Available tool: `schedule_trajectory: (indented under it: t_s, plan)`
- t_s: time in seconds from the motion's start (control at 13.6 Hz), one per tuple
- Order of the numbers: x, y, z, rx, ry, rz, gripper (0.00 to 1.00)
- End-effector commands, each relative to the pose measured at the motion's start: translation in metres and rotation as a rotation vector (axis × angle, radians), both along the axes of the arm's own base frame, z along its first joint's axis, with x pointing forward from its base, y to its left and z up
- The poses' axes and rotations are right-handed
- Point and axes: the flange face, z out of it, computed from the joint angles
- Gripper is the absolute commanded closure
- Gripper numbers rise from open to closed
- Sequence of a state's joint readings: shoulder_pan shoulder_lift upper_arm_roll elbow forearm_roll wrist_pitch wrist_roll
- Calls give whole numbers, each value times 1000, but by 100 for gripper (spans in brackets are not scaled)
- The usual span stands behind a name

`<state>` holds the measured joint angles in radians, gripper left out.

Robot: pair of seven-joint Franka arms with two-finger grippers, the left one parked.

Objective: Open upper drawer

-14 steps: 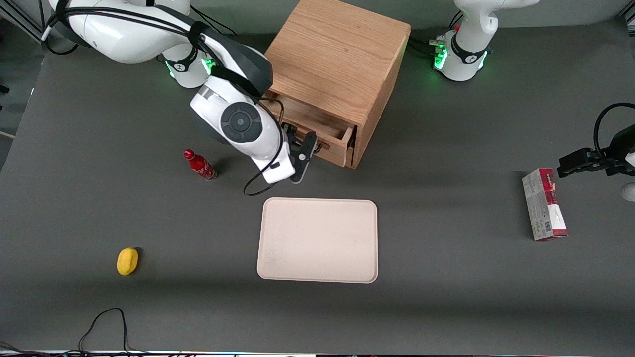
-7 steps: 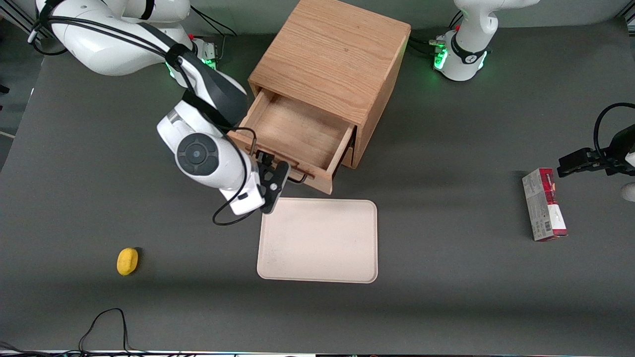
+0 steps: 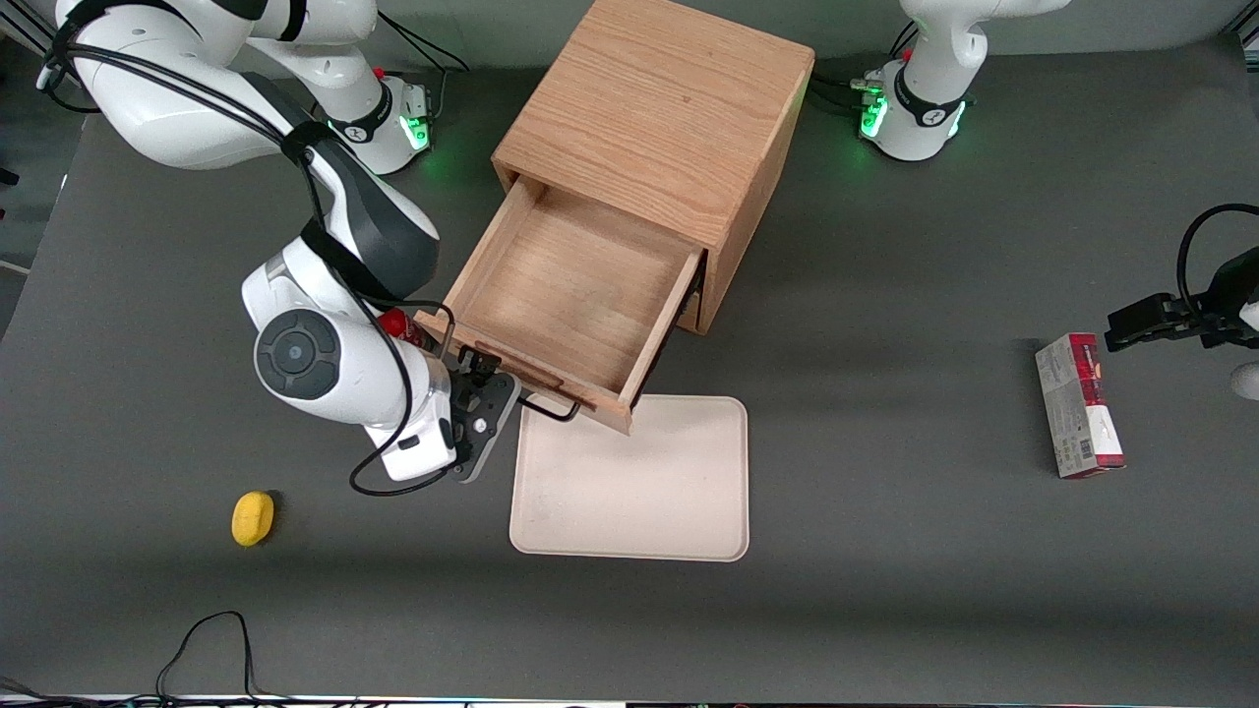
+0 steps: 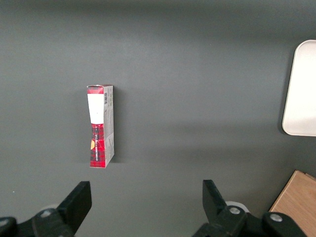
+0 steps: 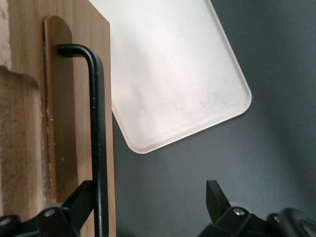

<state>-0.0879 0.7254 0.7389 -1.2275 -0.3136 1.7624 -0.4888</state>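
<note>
The upper drawer (image 3: 570,285) of the oak cabinet (image 3: 659,108) stands pulled far out, its inside bare. Its black wire handle (image 3: 547,409) runs along the drawer front (image 5: 64,123), nearest the front camera. My right gripper (image 3: 495,386) is at the end of that handle toward the working arm's end of the table. In the right wrist view the gripper (image 5: 150,190) is open; the handle (image 5: 96,143) lies between the spread fingers, close against one finger (image 5: 81,195), with a wide gap to the second.
A beige tray (image 3: 629,482) lies just in front of the open drawer, its corner under the drawer front. A red bottle (image 3: 397,322) peeks out by my arm. A yellow lemon (image 3: 253,517) and a red carton (image 3: 1078,405) lie farther off.
The drawer has slid much farther out toward the front camera, with my gripper travelling along at its handle. The red bottle is now mostly hidden by my arm.
</note>
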Motion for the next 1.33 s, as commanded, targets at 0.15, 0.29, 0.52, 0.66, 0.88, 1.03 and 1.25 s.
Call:
schedule_trajectory:
  t_s: [0.15,0.29,0.52,0.66,0.88,1.03,1.25]
  plan:
    - [10,-11,45,-58,-122,5,0]
    - [23,-34,88,-43,-202,-45,0]
    - [26,-81,139,8,-180,-172,0]
    - [11,-137,162,-14,-56,-433,0]
    - [-39,-197,178,-36,-9,-683,0]
    - [-75,-238,183,-58,-20,-800,0]
    - [-132,-267,191,-101,-2,-1009,0]
